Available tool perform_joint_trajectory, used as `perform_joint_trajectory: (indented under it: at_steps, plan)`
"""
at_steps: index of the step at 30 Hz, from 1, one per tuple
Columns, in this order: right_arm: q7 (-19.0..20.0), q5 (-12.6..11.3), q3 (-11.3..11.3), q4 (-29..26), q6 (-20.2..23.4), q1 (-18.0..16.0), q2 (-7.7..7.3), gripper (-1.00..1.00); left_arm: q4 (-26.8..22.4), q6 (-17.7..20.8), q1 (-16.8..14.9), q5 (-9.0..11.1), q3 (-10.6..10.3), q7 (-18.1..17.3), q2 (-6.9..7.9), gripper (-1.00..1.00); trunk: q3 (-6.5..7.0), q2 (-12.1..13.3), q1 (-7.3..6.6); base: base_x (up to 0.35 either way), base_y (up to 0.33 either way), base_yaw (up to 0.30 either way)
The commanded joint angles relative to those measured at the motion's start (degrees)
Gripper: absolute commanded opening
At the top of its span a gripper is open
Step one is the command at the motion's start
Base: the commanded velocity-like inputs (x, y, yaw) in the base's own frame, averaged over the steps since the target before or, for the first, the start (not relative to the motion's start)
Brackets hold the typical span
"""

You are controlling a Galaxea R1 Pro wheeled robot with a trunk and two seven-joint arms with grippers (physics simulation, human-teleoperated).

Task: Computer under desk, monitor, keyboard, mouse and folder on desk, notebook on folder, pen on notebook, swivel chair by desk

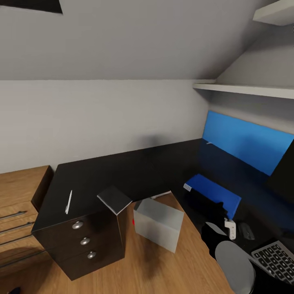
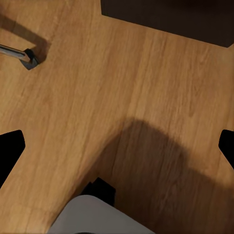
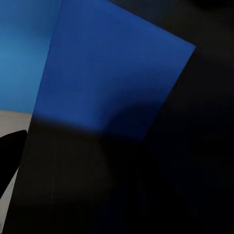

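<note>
My head view shows the pen (image 1: 68, 201) lower left on the desk (image 1: 134, 171), my right wrist the folder (image 3: 107, 73); my claws' spread I cannot tell.

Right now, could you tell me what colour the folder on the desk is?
Bright blue; the folder shows best in the head view.

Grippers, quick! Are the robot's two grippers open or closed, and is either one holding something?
Left gripper: open, holding nothing, over the wooden floor.
Right gripper: cannot be told; its wrist view is dark, looking at the blue folder.
</note>
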Motion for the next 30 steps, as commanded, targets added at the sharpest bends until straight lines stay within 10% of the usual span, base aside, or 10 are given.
perform_joint_trajectory:
  at_steps: [1, 30]
  plan:
    - [0.3, -1.6, -0.6, 0.6, 0.5, 0.0, 0.02, -1.00, 0.0, -0.2, 0.0, 0.5, 0.0, 0.0, -0.02, 1.00, -0.25, -0.4, 0.56, 0.000, 0.000, 0.000]
    - [0.3, -1.5, -0.6, 0.6, 0.5, 0.0, -0.01, -1.00, 0.0, -0.2, 0.0, 0.5, 0.0, 0.0, -0.02, 1.00, -1.87, -4.0, 2.54, 0.000, 0.000, 0.000]
